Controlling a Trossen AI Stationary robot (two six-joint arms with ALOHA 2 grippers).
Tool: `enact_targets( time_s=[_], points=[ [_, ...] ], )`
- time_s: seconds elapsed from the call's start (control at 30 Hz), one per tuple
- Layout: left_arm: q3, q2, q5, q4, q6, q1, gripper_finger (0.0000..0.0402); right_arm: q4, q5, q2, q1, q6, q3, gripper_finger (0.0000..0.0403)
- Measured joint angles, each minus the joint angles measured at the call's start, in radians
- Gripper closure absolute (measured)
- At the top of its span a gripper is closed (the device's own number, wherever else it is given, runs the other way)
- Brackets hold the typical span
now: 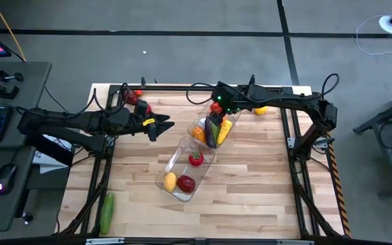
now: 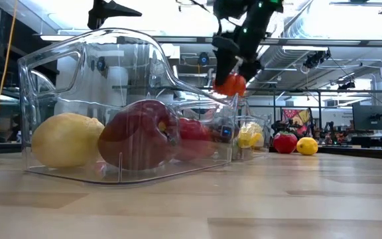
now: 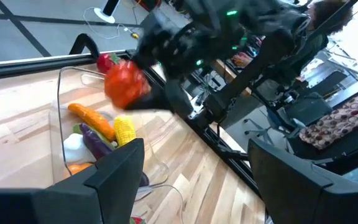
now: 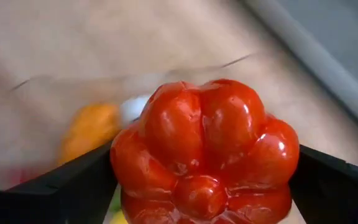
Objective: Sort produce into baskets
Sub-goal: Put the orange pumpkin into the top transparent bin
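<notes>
I release a red pumpkin over the far basket.

My right end effector (image 4: 204, 180) releases the red pumpkin (image 4: 204, 149) above the far basket (image 1: 197, 131); my left end effector (image 1: 163, 126) waits open nearby.

even, bright overhead light fills the scene. ceiling strip lights (image 2: 350, 41) flare white in the low view and glare on the near clear bin (image 2: 121, 106). the red pepper (image 4: 205, 152) is glossy with highlights, its background blurred; the left wrist view smears.
</notes>
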Motion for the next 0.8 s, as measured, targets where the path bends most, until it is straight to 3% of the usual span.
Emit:
enact_targets(
  time_s=[0.1, 0.13, 0.2, 0.3, 0.4, 0.47, 0.5, 0.6, 0.63, 0.7, 0.73, 0.8],
  points=[
    [0.0, 0.0, 0.0, 0.0, 0.0, 0.0, 0.0129, 0.015, 0.253, -0.002, 0.017, -0.002, -0.013, 0.0003],
    [0.0, 0.0, 0.0, 0.0, -0.001, 0.0, 0.0129, -0.027, 0.218, 0.013, 0.014, -0.026, 0.001, 0.0003],
    [0.0, 0.0, 0.009, 0.0, -0.001, 0.0, 0.0129, -0.119, 0.01, 0.031, 0.005, -0.065, 0.052, 0.0003],
    [0.0, 0.0, 0.026, 0.0, 0.011, -0.009, 0.0129, -0.066, 0.08, -0.001, 0.029, -0.092, 0.009, 0.0003],
    [0.0, 0.011, 0.02, -0.001, -0.009, -0.01, 0.0129, -0.205, -0.049, 0.03, -0.001, -0.091, 0.041, 0.0003],
    [-0.002, 0.013, 0.025, -0.007, -0.018, -0.013, 0.0129, -0.104, 0.05, -0.009, 0.001, -0.019, 0.003, 0.0003],
    [-0.001, 0.016, 0.024, 0.0, -0.003, -0.016, 0.0129, -0.075, 0.049, -0.017, 0.002, -0.015, 0.002, 0.0003],
    [0.0, 0.029, 0.016, -0.003, -0.008, -0.016, 0.0129, -0.226, -0.213, 0.005, -0.025, -0.196, 0.059, 0.0004],
    [-0.001, 0.032, 0.024, -0.004, -0.02, -0.016, 0.0129, -0.223, -0.159, 0.001, -0.025, -0.182, 0.047, 0.0004],
    [-0.001, 0.035, 0.027, -0.001, -0.011, -0.019, 0.0129, -0.09, 0.068, -0.028, -0.027, 0.068, 0.026, 0.0004],
    [-0.001, 0.038, 0.024, 0.002, -0.001, -0.021, 0.0129, -0.07, 0.046, -0.033, -0.03, 0.124, 0.035, 0.0004],
    [-0.001, 0.05, 0.022, 0.008, -0.019, -0.019, 0.0129, -0.097, -0.163, -0.033, -0.041, -0.014, 0.053, 0.0004]
  ],
)
